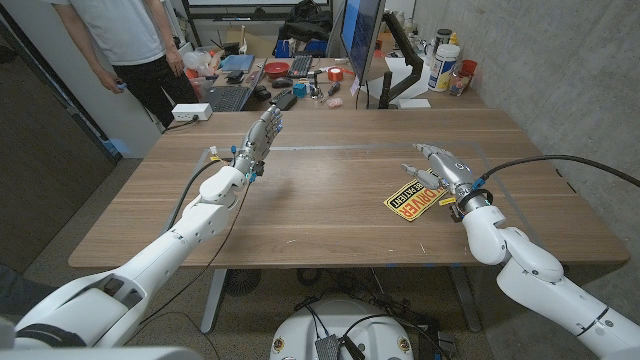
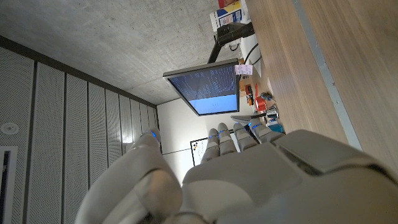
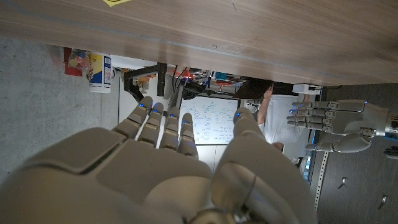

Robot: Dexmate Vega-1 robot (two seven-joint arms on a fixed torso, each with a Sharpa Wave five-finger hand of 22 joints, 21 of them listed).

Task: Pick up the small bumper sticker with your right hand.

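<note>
Sticker (image 1: 414, 201) and right hand (image 1: 438, 164) sit close together on the right half of the counter (image 1: 330, 200), and that is the relation we care about most. From the head view, the small bumper sticker, yellow and black with lettering, lies flat on the wood, just beside the right hand, toward the robot and slightly toward the counter's middle. Its long axis runs diagonally, one end reaching under the right wrist, the other pointing toward the robot's left and nearer the front edge. We judge the right hand must draw back and drop onto it.

Our right hand is released, fingers stretched forward and apart, holding nothing; the right wrist view (image 3: 180, 168) shows the same spread fingers over the wood. Our left hand (image 1: 262, 135) stands well apart on the far left side, fingers extended and empty, also seen in its own wrist view (image 2: 249, 174). The right hand is clearly nearer.

The counter is smooth wood, so we expect the thin sticker to resist a plain pinch. Behind it are a cluttered desk (image 1: 290, 75) with a monitor (image 1: 362, 35), a concrete wall, and a person (image 1: 135, 45) standing at the back left.
</note>
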